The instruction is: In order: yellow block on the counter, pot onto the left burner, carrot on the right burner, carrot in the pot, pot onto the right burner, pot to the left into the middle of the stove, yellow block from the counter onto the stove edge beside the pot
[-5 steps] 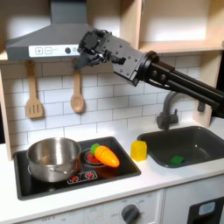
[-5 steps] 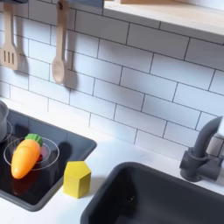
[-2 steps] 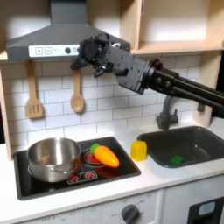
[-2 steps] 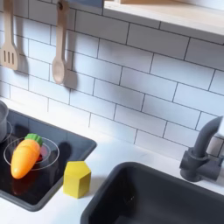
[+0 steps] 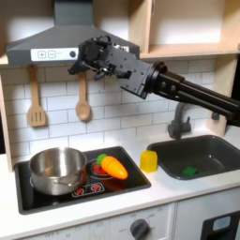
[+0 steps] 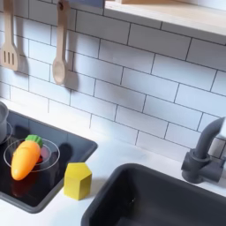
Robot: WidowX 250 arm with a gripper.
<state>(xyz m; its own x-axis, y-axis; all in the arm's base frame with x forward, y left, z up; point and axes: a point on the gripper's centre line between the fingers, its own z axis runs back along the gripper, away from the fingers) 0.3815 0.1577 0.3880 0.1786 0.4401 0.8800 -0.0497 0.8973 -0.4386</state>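
Up by the hood, the gripper point(image 5: 82, 58) has slid a little toward the first exterior view's left since a second ago. It hangs high in front of the grey hood point(image 5: 52, 42), well above everything else. Its black fingers look a bit apart, but I cannot tell for sure if they are open or closed. They hold nothing.

Nothing else has moved. In the first exterior view, the shiny round steel pot point(image 5: 56, 170) sits on the left burner of the flat black stove point(image 5: 131, 178). The plump orange carrot point(image 5: 112, 167) with its green end lies on the right burner, just beside the pot. The yellow block point(image 5: 149, 160) stands on the white counter point(image 5: 159, 192), between the stove and the dark sink point(image 5: 202, 152).

The second exterior view is much closer. There the carrot point(image 6: 26, 158) lies across the white burner ring, and the yellow block point(image 6: 78, 180) shows flat faces and sharp corners. A wooden slotted spatula and a wooden spoon hang on the white tile wall.
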